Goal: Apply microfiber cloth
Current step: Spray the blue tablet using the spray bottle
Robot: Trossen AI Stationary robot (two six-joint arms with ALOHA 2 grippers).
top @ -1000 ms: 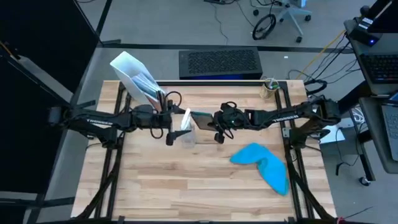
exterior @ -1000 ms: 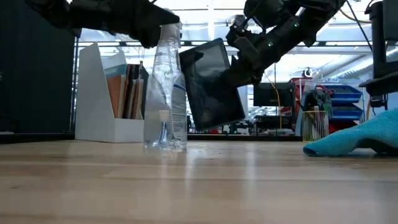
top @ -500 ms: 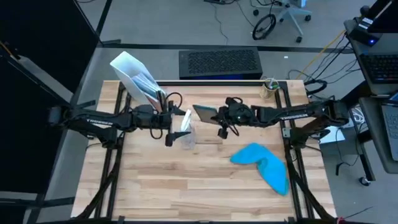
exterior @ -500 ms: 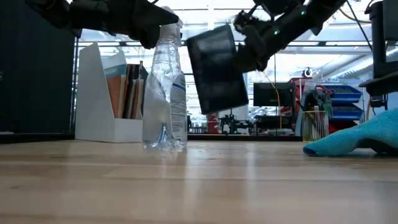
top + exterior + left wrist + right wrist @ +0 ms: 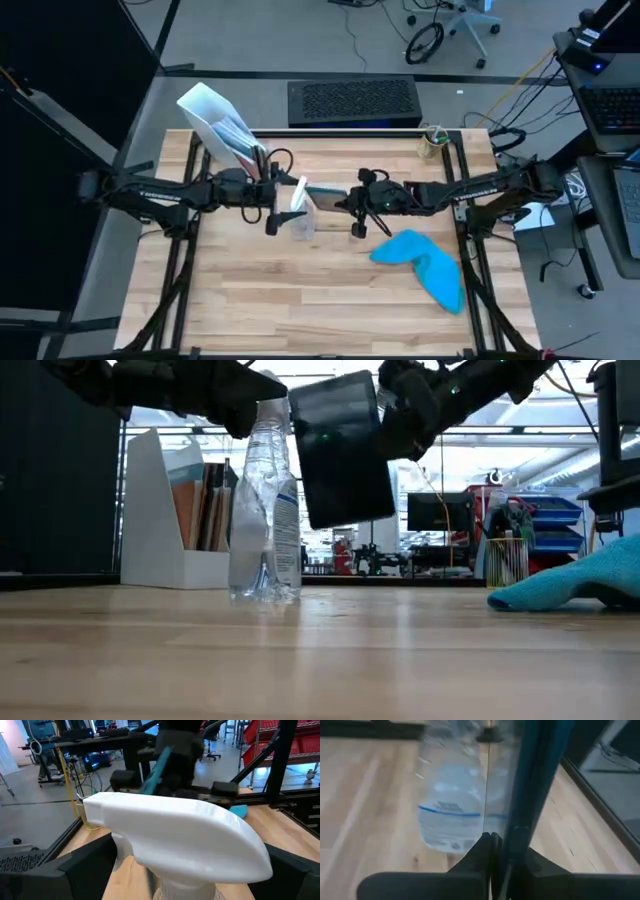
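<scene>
The microfiber cloth (image 5: 422, 263) lies crumpled on the table (image 5: 300, 300) in its right half, its long axis running diagonally from a point near the table's middle toward the front right corner. In the low view it shows as a blue heap (image 5: 575, 588) at the right edge, untouched by either arm.

The right end effector (image 5: 352, 200) is stretched level toward the table's centre, clamped on the edge of a dark tablet (image 5: 340, 450) held aloft above the wood and tilted. The left end effector (image 5: 272, 197) reaches in from the other side, closed around the neck of a clear spray bottle (image 5: 265, 510) that stands upright on the table. "TROSSEN" is printed on both arms. The bottle's label is unreadable.
</scene>
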